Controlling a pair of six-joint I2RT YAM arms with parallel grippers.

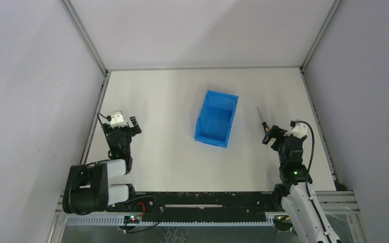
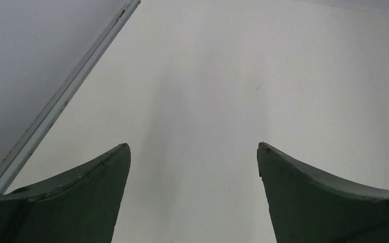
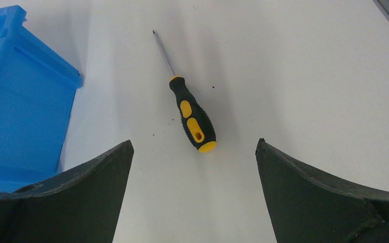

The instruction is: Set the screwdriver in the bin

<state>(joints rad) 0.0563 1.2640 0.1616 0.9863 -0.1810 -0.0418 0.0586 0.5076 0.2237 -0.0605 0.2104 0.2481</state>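
White matte table (image 1: 172, 162), grey walls (image 1: 30, 76), metal frame rails (image 1: 93, 116). Screwdriver (image 3: 192, 120) flat on table, right of bin (image 1: 216, 119), apart. Right gripper (image 3: 193, 143) by handle, spread wide, empty. Left gripper (image 2: 193, 148) over bare table, also spread wide, empty.

The bin (image 1: 216, 119) sits near the middle of the worktop (image 1: 167, 157), its length running front to back. The screwdriver (image 3: 190, 116) lies flat to its right, apart from it, handle nearer, tip farther.

A white tabletop (image 1: 172, 162) sat boxed in by plain grey walls (image 1: 30, 76) and aluminium rails (image 1: 83, 35). A black strip (image 1: 207, 195) ran along its near edge, with a small lit circuit board (image 1: 131, 218) just below. Dark specks (image 3: 213, 87) dotted the surface.
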